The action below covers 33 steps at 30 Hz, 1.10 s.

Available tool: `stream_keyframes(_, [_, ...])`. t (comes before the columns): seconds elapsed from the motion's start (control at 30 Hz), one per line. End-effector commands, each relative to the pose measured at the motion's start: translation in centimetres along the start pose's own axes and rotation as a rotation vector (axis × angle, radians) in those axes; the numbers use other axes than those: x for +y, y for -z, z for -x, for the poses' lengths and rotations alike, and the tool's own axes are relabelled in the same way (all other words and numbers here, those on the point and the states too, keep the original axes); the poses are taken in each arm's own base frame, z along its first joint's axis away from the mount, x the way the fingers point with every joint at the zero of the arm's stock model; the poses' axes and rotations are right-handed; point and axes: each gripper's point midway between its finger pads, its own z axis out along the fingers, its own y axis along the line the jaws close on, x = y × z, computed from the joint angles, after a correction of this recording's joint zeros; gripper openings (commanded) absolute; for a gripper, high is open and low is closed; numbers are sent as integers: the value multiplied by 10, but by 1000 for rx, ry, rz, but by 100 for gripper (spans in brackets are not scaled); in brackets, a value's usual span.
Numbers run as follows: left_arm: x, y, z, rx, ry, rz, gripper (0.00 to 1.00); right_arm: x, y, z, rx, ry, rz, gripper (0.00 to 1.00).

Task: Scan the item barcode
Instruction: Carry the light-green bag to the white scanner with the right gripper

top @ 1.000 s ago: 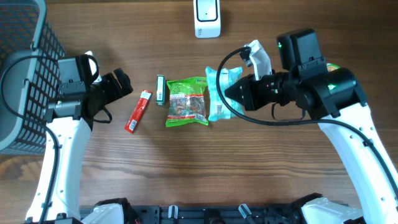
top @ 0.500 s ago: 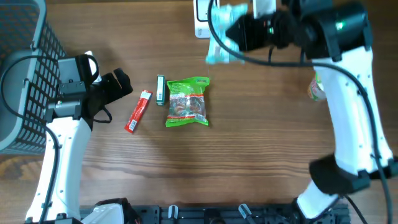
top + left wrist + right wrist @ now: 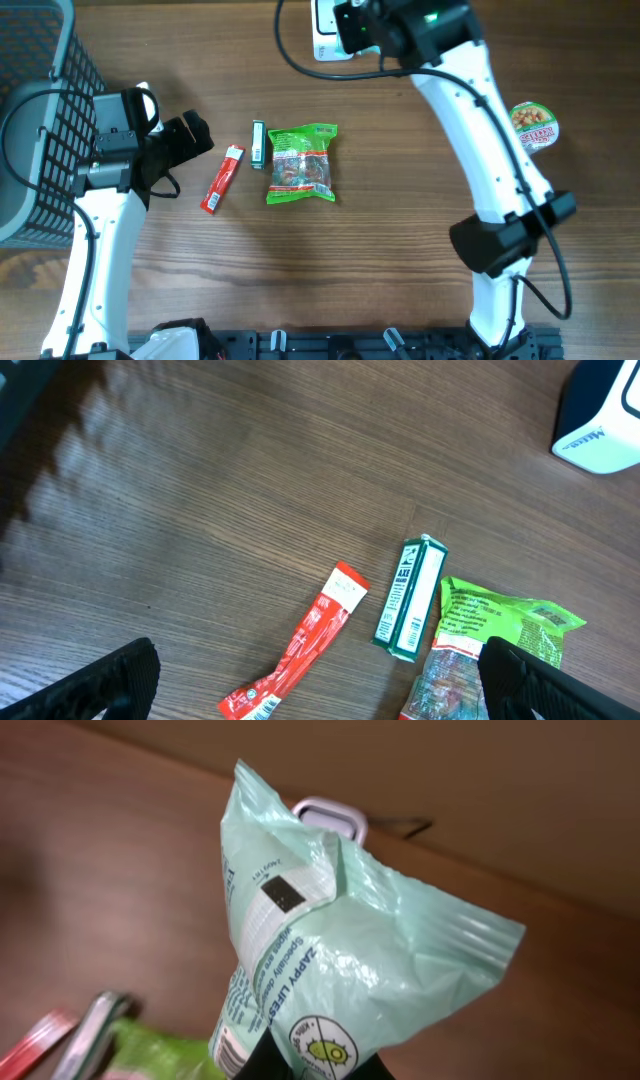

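Soft light lay on the brown wooden surface (image 3: 380,260), shadows faint, right wrist view dimmer, pale green plastic packet (image 3: 330,960) sharp, background blurred.

Surface: brown wood-grain table (image 3: 380,260), filling the overhead frame.
Upper left: dark grey mesh basket (image 3: 35,120) stands on the table, cut off by the frame edge.
Top centre: white scanner (image 3: 322,45), only partly visible from overhead. One corner also shows at the upper right of the left wrist view.
Left of centre: red stick sachet (image 3: 222,179), flat, tilted, lower end toward the left.
Right of sachet: slim green-and-white pack (image 3: 259,145), long side running up-down, apart from the sachet.
Centre: green snack bag (image 3: 301,163), flat, just beside the pack. Cannot tell whether they touch.
Right: round container with printed top (image 3: 534,125), well apart from the rest.
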Motion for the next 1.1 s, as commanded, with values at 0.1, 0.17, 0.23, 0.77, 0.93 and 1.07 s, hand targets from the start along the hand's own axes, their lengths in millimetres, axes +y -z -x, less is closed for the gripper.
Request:
stream_keyframes(0.1, [-4, 3, 5, -13, -5, -14, 100, -20, -59, 22, -74, 200, -389, 4])
stream_keyframes(0.17, [-4, 3, 5, -13, -5, -14, 100, -17, -75, 28, -96, 254, -436, 4])
stream_keyframes(0.23, [-4, 3, 5, -13, -5, -14, 100, -17, -92, 33, -116, 305, -487, 4])
stream_keyframes(0.77, [-4, 3, 5, -13, -5, -14, 100, -3, -189, 31, -148, 682, -715, 4])
stream_keyframes(0.93, [-4, 3, 5, -13, -5, -14, 100, 1, -203, 31, -206, 638, -735, 4])
stream_keyframes(1.07, [-4, 3, 5, -13, -5, -14, 100, 5, -212, 26, -211, 643, -725, 4])
